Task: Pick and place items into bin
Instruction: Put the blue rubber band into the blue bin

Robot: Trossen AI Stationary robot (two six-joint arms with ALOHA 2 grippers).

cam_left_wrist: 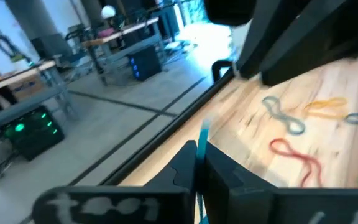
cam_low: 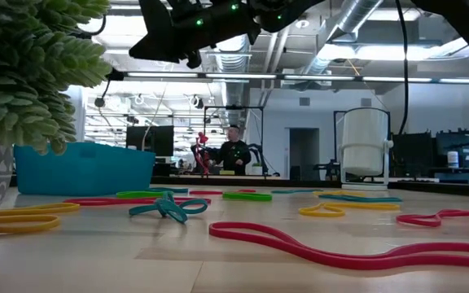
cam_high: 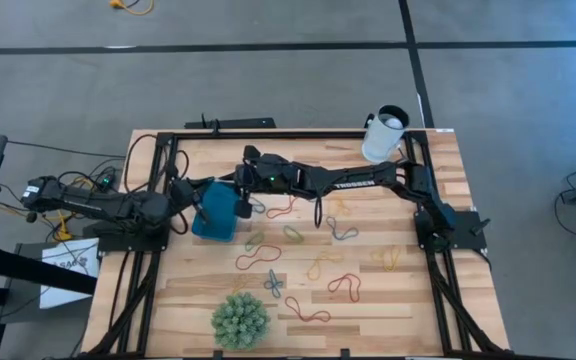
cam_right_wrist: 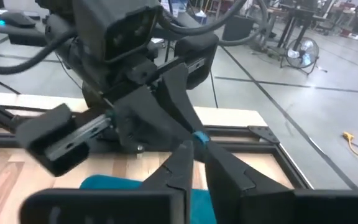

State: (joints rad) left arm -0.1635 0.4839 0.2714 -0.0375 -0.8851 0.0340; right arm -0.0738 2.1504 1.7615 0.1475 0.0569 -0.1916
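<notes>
Both pincers (cam_high: pixel 240 203) overlap above bin (cam_high: pixel 215 218), band (cam_right_wrist: pixel 199 137) barely visible

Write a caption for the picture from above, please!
Both dark tools meet above the small teal-blue plastic tray while colourful thin rubber-band loops lie scattered across the wooden table.

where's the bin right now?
In the high view the teal bin sits left of centre on the table, under the left gripper and right gripper, with the rubber bands spread to its right.
</notes>
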